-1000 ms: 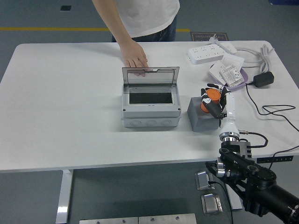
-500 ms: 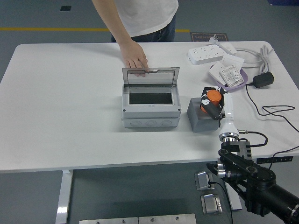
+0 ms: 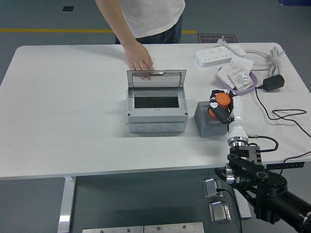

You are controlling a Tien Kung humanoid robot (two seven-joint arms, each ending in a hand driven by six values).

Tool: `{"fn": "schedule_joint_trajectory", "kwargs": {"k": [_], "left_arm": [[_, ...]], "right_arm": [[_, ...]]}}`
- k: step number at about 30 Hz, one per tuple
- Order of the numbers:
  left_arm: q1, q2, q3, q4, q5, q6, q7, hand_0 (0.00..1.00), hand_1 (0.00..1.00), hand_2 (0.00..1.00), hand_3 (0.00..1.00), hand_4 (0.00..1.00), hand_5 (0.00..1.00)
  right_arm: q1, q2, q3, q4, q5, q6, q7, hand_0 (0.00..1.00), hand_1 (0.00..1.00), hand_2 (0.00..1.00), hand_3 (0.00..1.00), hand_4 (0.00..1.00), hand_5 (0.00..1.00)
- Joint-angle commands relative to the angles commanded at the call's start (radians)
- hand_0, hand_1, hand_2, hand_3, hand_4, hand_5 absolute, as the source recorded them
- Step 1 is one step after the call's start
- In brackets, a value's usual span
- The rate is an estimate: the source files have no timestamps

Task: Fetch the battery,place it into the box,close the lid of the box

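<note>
On the white counter (image 3: 63, 121) a pale grey box (image 3: 156, 112) has a clear smoky lid (image 3: 156, 79) and dark inside, with a darker grey block (image 3: 209, 124) and bright orange battery (image 3: 221, 101) to its right

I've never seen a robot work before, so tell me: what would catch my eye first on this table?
Probably the bright orange battery right of centre, gripped by the robot's right hand over a grey block. Next, the grey box at the middle, its clear lid standing open, with a person's hand resting on the lid's top edge from the far side.
</note>
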Motion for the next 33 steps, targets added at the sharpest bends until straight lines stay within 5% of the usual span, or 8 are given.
{"fn": "schedule_joint_trajectory", "kwargs": {"k": [2,3,33], "left_arm": [[-0.001,0.0,0.0,0.0,-0.001,0.002,-0.002,0.623,0.721,0.669,0.625,0.686,0.536],[-0.001,0.0,0.0,0.0,-0.002,0.002,-0.004,0.623,0.721,0.669,0.624,0.689,0.534],[0.0,0.0,0.004,0.0,-0.013,0.014,-0.02,0.62,0.719,0.668,0.624,0.694,0.531]], "right_arm": [[0.004,0.0,0.0,0.001,0.001,0.0,0.0,0.485,0.461,0.448,0.464,0.287,0.116],[0.006,0.0,0.0,0.002,0.0,0.0,-0.001,0.472,0.457,0.436,0.393,0.065,0.077],[0.052,-0.015,0.033,0.058,-0.152,0.0,-0.094,0.482,0.454,0.432,0.361,0.143,0.042]]}}
